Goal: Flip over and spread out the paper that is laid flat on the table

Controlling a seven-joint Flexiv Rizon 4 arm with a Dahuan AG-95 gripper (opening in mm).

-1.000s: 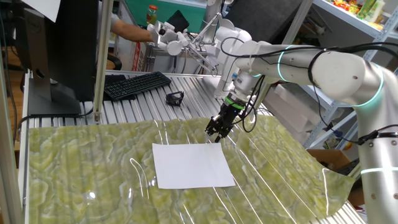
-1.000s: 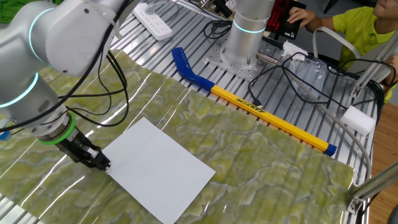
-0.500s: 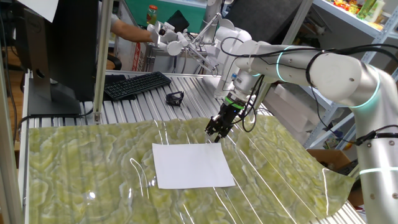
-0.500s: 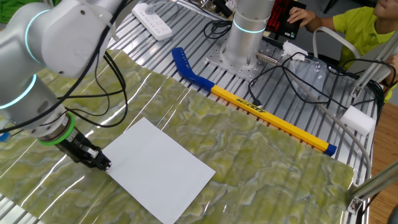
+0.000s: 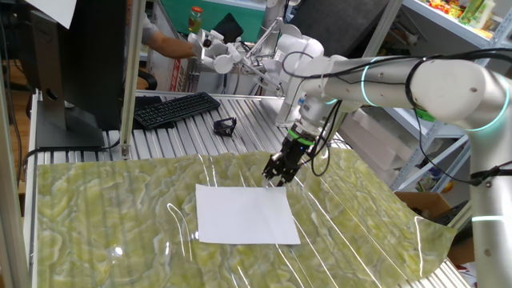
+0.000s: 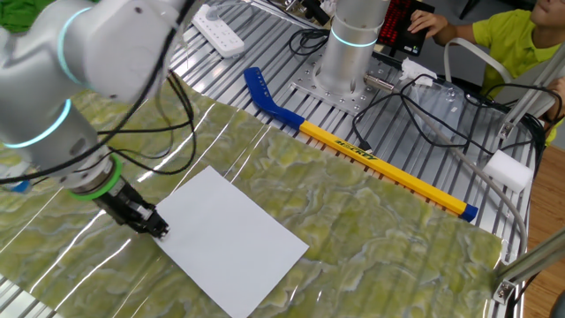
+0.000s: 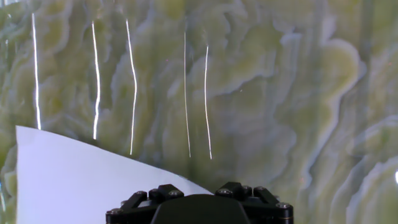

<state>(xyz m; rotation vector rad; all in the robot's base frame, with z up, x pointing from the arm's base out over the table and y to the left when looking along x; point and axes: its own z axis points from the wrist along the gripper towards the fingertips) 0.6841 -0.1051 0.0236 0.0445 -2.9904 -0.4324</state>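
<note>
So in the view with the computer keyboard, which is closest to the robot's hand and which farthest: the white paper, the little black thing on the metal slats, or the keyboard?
1. The paper: its far right corner lies right at the gripper.
2. The small black object: behind the gripper, on the ribbed metal section.
3. The keyboard: farthest, back left by the monitor stand.

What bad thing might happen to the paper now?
The gripper sits right at the corner of the thin paper, so the sheet might crumple or slide instead of lifting. The table is covered in shiny film, so the paper could slip away easily.
</note>
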